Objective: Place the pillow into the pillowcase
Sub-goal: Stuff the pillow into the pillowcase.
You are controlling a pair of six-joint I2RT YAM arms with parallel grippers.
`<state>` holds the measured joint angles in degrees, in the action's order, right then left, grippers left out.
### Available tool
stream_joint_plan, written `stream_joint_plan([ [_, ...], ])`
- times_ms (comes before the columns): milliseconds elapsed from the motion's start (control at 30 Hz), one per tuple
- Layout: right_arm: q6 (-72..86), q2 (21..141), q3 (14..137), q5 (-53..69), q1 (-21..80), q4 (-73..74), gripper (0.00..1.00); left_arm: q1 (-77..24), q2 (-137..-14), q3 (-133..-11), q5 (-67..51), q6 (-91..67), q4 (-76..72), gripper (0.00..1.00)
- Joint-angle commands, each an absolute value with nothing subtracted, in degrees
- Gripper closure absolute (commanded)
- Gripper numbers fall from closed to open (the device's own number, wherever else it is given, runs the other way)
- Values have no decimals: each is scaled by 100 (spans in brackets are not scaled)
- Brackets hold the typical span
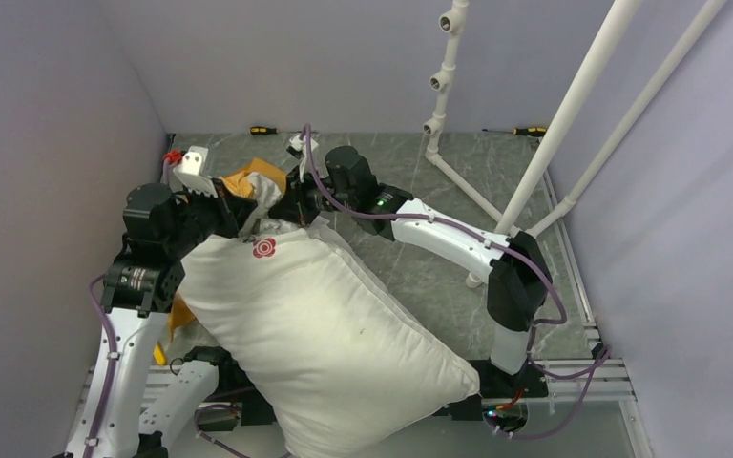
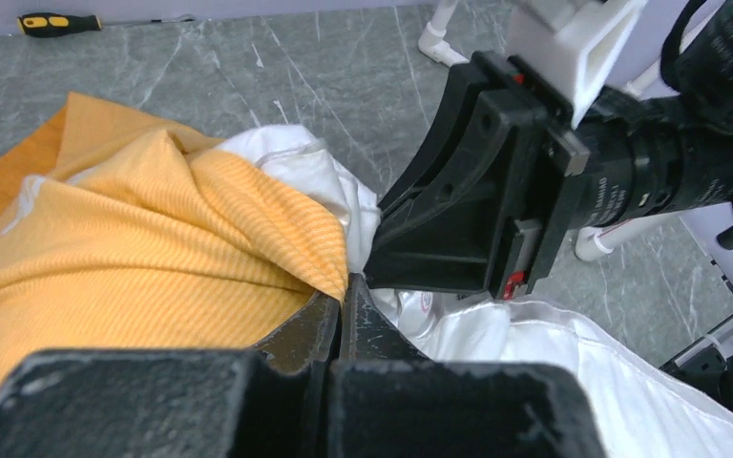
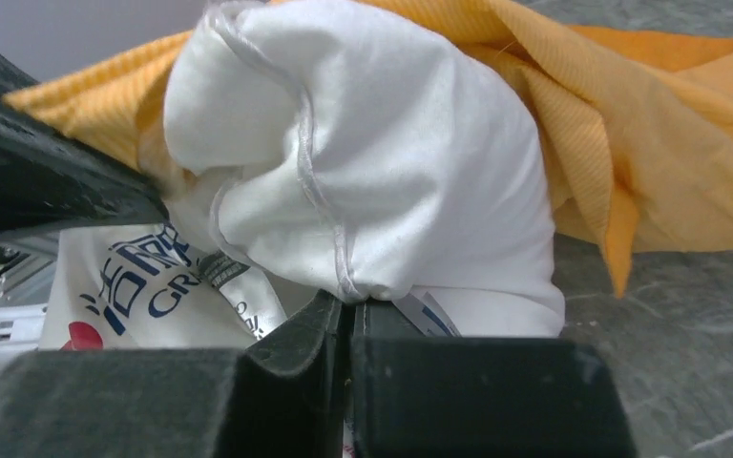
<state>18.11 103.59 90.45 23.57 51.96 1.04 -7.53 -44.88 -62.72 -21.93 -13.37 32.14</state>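
The big white pillow (image 1: 334, 324) with a red round logo (image 1: 264, 248) lies slanted across the near side of the table, over the arms' bases. Its far corner (image 3: 382, 162) pokes into the bunched orange-yellow pillowcase (image 1: 253, 177). My left gripper (image 2: 346, 286) is shut on a hem fold of the pillowcase (image 2: 153, 239). Directly facing it, my right gripper (image 3: 348, 303) is shut on the seam of the pillow's corner, beside a printed tag (image 3: 143, 286). The two grippers nearly meet at the pillowcase mouth (image 1: 267, 212). The print on the case is hidden.
A white pipe frame (image 1: 458, 181) rises at the back right. One screwdriver (image 1: 262, 130) lies by the back wall and another (image 1: 532, 131) further right. Walls close in on the left, the back and the right.
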Motion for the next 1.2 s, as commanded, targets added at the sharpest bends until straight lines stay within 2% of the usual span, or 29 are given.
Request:
stream_joint_plan([
  [0, 2118, 10429, 9227, 3358, 5289, -281, 100, -815, -4640, -6862, -2203, -1393, 3389, 100],
  [133, 2385, 10192, 8800, 3603, 5308, -347, 100, -809, -4978, -7555, -1623, -952, 3618, 100],
  [233, 2539, 10124, 8689, 3907, 5391, -332, 100, -812, -5247, -8110, -1683, -819, 3590, 100],
  [400, 2659, 10059, 8744, 4249, 5690, -340, 100, -814, -5701, -8851, -2516, -963, 3435, 100],
  [567, 2700, 10134, 9202, 4134, 5722, -98, 100, -817, -6133, -9299, -3842, -1079, 3660, 100],
  [733, 2986, 10200, 9741, 3893, 5603, -129, 100, -817, -5936, -9181, -4380, -1324, 3426, 100],
  [900, 3526, 10034, 9764, 3959, 5309, -852, 100, -818, -6059, -9298, -4828, -1150, 4243, 100],
  [1067, 3993, 9819, 9352, 4081, 4927, -1443, 100, -822, -5704, -8506, -4604, -961, 4454, 100],
  [1167, 4355, 9670, 8885, 4001, 4583, -1725, 100, -826, -5457, -7870, -4053, -952, 4330, 100],
])
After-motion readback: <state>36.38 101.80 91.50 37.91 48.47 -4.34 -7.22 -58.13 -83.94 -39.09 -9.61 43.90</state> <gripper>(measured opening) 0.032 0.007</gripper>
